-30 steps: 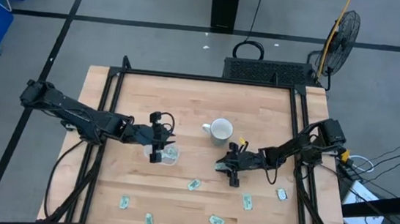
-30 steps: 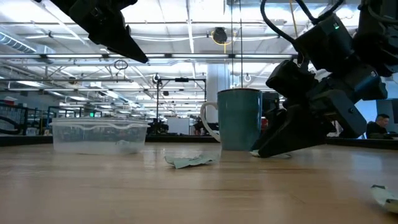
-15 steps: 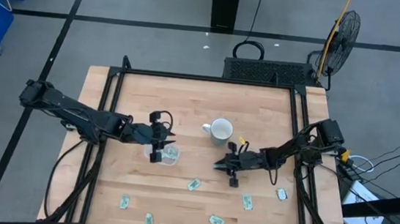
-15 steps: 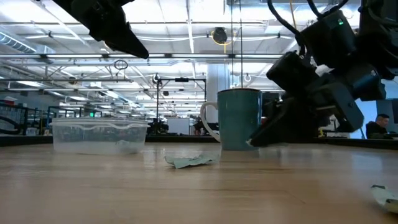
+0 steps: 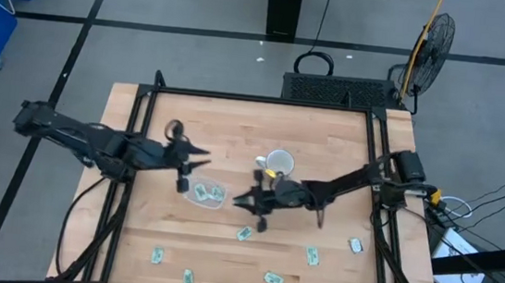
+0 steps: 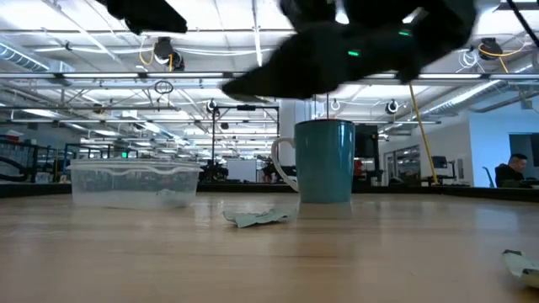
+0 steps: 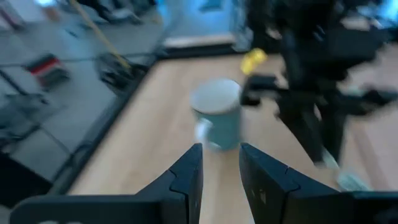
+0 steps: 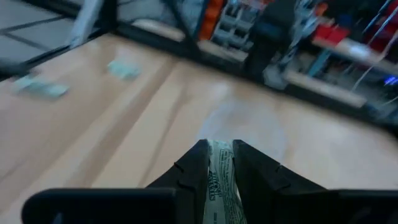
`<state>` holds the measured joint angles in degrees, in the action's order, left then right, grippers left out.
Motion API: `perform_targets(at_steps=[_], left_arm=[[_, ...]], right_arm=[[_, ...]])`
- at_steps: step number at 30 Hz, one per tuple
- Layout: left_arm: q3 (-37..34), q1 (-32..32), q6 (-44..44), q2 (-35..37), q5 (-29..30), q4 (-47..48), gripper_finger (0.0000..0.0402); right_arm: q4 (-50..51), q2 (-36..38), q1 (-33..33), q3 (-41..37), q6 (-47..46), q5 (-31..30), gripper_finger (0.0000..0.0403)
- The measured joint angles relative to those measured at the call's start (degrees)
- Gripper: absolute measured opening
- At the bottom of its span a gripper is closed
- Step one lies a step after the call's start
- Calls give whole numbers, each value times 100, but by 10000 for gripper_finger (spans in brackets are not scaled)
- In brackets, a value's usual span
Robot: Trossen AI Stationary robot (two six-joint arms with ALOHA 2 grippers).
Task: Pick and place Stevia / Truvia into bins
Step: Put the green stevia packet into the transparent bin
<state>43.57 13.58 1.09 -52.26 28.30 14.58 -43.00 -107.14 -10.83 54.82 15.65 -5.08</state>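
High cam looks straight down, far enough to take in the whole desk (image 5: 327, 139) and floor around it. Low cam sits at desk-top level, facing level across into the room; mug (image 6: 324, 160) and clear bin (image 6: 135, 183) are near it. Left wrist cam looks forward past its fingers (image 7: 186, 180) at the same mug (image 7: 217, 121). Right wrist cam looks from above across the desk (image 8: 93, 143), to the room beyond.
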Motion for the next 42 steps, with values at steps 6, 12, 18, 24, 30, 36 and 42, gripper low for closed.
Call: perform_targets(at_steps=[6, 12, 18, 24, 30, 36, 42], left_arm=[[0, -2, -236, 631, 480, 38, 111], [0, 0, -213, 775, 475, 150, 111], [0, 0, -50, 753, 465, 695, 111], [0, 0, 230, 753, 470, 1020, 111], [0, 0, 244, 753, 471, 1016, 111], [0, 0, 293, 753, 470, 1011, 111], [0, 0, 423, 753, 468, 1003, 111]], right_arm=[[23, -1105, 373, 1453, 132, 525, 70], [709, -1955, 551, 2423, 113, 507, 70], [1455, -2128, 557, 2731, 79, 312, 71], [1516, -2114, 564, 2733, 2, 197, 72], [1674, -2108, 559, 2733, 4, 216, 109], [1608, -2106, 558, 2735, 208, 214, 163], [1345, -2052, 478, 2735, 482, 214, 177]])
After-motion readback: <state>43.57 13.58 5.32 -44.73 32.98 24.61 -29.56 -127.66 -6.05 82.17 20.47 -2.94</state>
